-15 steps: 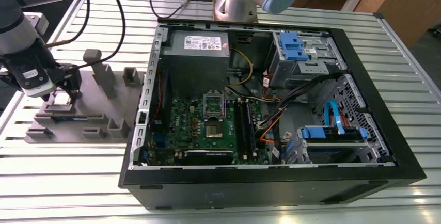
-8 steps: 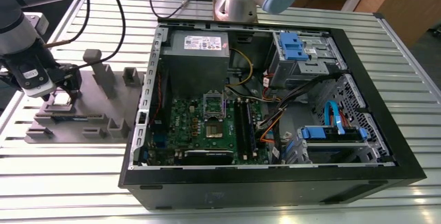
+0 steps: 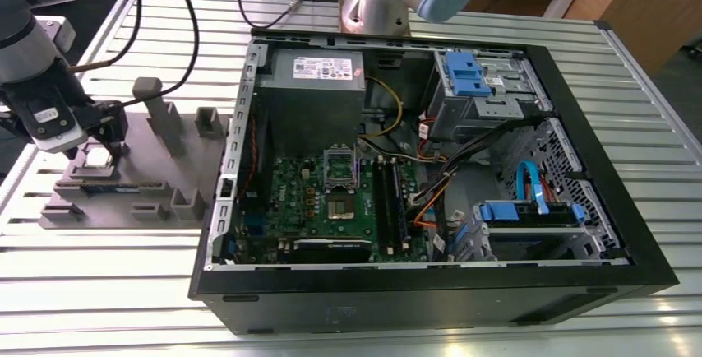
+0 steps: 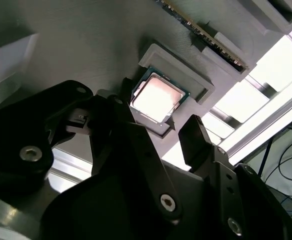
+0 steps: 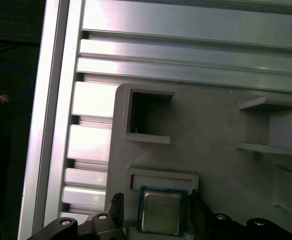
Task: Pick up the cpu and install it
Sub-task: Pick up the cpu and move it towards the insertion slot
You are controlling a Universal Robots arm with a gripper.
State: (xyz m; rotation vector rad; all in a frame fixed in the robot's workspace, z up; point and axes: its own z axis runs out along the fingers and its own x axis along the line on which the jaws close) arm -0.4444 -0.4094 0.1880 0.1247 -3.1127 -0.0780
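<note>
The cpu, a small square chip with a shiny metal top, lies flat in a shallow recess of the grey fixture on the exterior view's left. My gripper hangs just above it, open. In both wrist views one black finger stands on each side of the chip with a gap between, touching nothing. The metal-framed socket sits on the green motherboard inside the open computer case.
Upright fixture blocks rise beside my gripper. A memory stick rests in a fixture slot close to the chip. A second arm's base stands behind the case. The case walls rise between fixture and motherboard. The slatted table's edge runs near the fixture.
</note>
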